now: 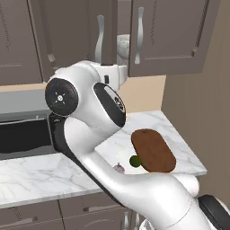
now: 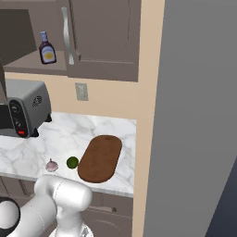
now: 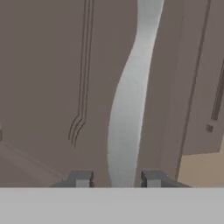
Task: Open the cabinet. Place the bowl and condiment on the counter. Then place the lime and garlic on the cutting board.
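In the hand view my gripper (image 3: 117, 179) is open around the long silver bar handle (image 3: 127, 109) of the cabinet's left door, one dark fingertip on each side of it. From the left base view that door (image 1: 72, 36) stands well open, and the speckled bowl (image 1: 123, 45) shows through the gap. The condiment (image 2: 46, 48), a dark bottle with a blue cap, stands on the cabinet shelf. Down on the counter (image 2: 69, 134) the lime (image 2: 72, 162) and the garlic (image 2: 52, 165) lie just left of the oval cutting board (image 2: 100, 158), which is bare.
A silver toaster oven (image 2: 23, 111) stands on the counter at the left, under the cabinet. A tall grey panel (image 2: 199, 115) closes off the counter's right end. The cabinet's right door (image 1: 170, 36) is closed. Drawers (image 1: 27, 215) run below the counter edge.
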{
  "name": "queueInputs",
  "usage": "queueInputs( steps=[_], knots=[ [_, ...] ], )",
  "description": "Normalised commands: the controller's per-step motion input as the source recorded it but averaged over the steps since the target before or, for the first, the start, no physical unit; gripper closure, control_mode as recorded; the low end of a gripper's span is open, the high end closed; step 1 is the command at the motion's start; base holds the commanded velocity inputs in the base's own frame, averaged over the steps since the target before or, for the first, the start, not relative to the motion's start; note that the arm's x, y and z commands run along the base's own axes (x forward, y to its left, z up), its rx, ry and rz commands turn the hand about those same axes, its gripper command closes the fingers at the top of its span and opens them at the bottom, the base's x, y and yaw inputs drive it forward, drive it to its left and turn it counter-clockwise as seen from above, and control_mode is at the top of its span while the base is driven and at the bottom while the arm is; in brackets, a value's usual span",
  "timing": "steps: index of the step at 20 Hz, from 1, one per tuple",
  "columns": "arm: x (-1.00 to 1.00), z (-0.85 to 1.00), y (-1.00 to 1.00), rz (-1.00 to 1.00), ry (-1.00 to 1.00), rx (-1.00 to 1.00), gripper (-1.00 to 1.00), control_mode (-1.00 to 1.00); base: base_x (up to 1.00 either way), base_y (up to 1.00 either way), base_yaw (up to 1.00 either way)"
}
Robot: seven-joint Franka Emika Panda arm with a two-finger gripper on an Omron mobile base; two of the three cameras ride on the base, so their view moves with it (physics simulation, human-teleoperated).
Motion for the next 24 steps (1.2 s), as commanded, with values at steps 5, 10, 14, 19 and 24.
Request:
queueInputs(
  steps=[5,10,14,19,24],
  knots=[
    [-1.0,-0.14,-0.53,0.0,-0.03,0.03,-1.0,-1.0,0.0,0.0,0.0],
    [-1.0,-0.19,-0.78,0.02,-0.02,0.0,-1.0,-1.0,0.0,0.0,0.0],
    [-0.94,-0.02,-0.81,0.02,-0.03,0.0,-1.0,-1.0,0.0,0.0,0.0],
    [-0.2,-0.05,-0.32,0.0,0.0,0.0,-1.0,-1.0,0.0,0.0,0.0],
    [0.0,0.17,-0.62,0.0,-0.03,0.25,-1.0,-1.0,0.0,0.0,0.0]
  ],
)
